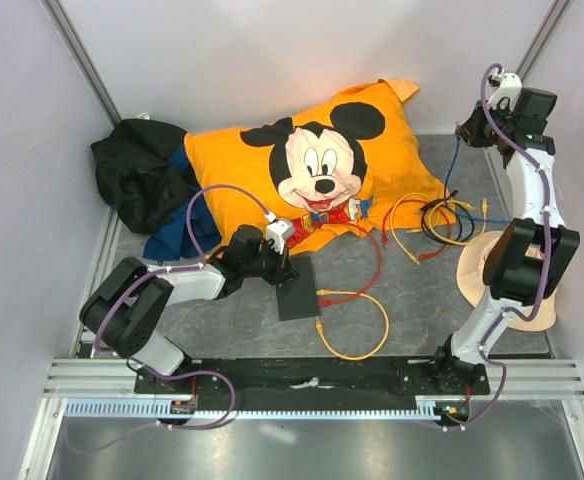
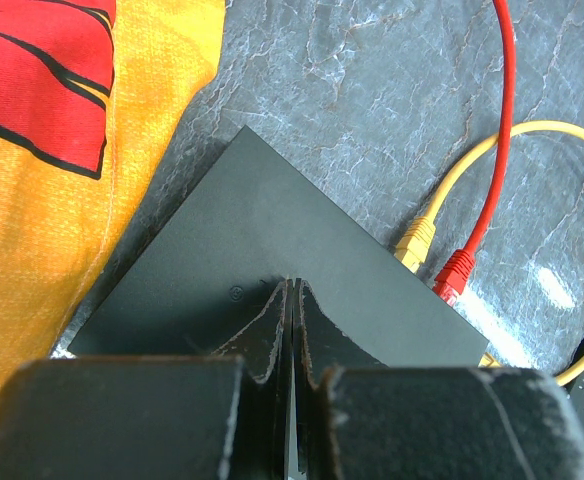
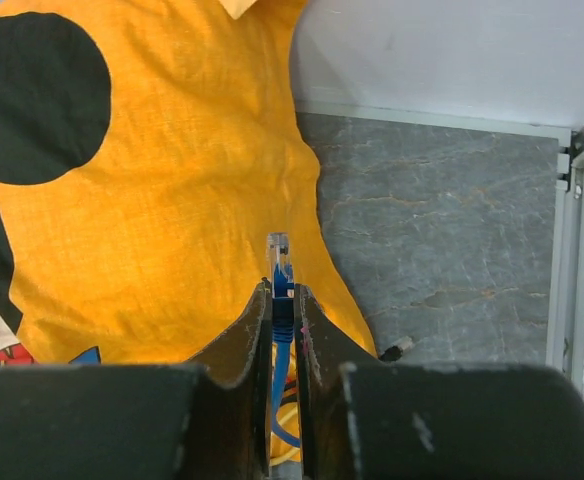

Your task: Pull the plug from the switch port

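The switch (image 1: 297,288) is a flat dark box on the grey floor; in the left wrist view its top (image 2: 272,240) fills the middle. A yellow plug (image 2: 415,243) and a red plug (image 2: 455,273) sit at its port edge, and another yellow one shows lower down. My left gripper (image 1: 280,264) is shut and empty, with its tips (image 2: 292,285) on or just above the switch top. My right gripper (image 1: 469,130) is raised at the back right. It is shut (image 3: 283,290) on a blue cable's clear plug (image 3: 279,262), whose cable (image 1: 454,165) hangs down.
An orange Mickey Mouse pillow (image 1: 322,165) lies behind the switch, with a black heap of cloth (image 1: 137,175) at its left. A tangle of yellow, red and black cables (image 1: 442,220) lies to the right. A beige disc (image 1: 472,275) sits by the right arm.
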You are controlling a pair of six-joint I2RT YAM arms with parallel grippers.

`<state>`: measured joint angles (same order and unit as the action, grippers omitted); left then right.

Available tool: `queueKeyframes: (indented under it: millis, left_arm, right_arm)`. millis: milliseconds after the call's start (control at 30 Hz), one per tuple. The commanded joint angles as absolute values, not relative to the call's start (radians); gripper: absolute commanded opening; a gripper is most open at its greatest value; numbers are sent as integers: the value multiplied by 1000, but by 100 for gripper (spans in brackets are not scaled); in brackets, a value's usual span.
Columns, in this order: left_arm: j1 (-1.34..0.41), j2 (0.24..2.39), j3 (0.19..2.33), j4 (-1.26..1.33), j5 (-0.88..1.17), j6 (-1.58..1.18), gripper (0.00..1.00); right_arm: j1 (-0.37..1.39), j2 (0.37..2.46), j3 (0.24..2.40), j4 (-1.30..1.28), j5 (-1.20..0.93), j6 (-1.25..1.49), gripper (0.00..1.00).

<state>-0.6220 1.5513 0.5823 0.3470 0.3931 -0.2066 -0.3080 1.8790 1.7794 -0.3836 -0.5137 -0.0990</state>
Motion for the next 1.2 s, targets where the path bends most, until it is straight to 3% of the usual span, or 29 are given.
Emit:
queueKeyframes:
  millis: [0,267,433,567,700,733,767,833,900,1067,1167]
  left_arm:
    - [-635,1601,543,190,371,-156,2]
    - [-635,1615,549,189,373,-155,2]
    - [-635,1614,551,190,376,-153,2]
    - [-635,1612,548,192,379,-153,2]
    - [-635,1614,546,196,379,-153,2]
    - [-635,1614,546,195,379,-153,2]
    - [-635,1615,546,195,380,-152,2]
    - [-635,1617,548,196,380,-152,2]
    - [-635,1612,545,195,380,-152,2]
    - [-637,1617,546,196,380,-152,2]
    - [-638,1618,549,196,379,-152,2]
  right_arm:
    - [-273,1847,1818,-385,-531,-115,0]
    - [-68,1714,1672,-394,-568,-74,6]
    - [-55,1664,1477,-368,-532,-47,12]
    - [-77,1657,1392,-382,-445,-42,11]
    - [-158,1669,1298,-361,-359,131,1]
    - [-181,1667,1269,-345,-373,182,12]
    - [-214,1672,1222,-322,-405,228,30]
    - [-218,1667,1200,-305,-434,227,76]
    - [-209,1648,1216,-285,-553,195,98]
    - [-91,1597,1322,-281,-656,51,98]
    - [-9,1626,1333,-352,-852,-30,98]
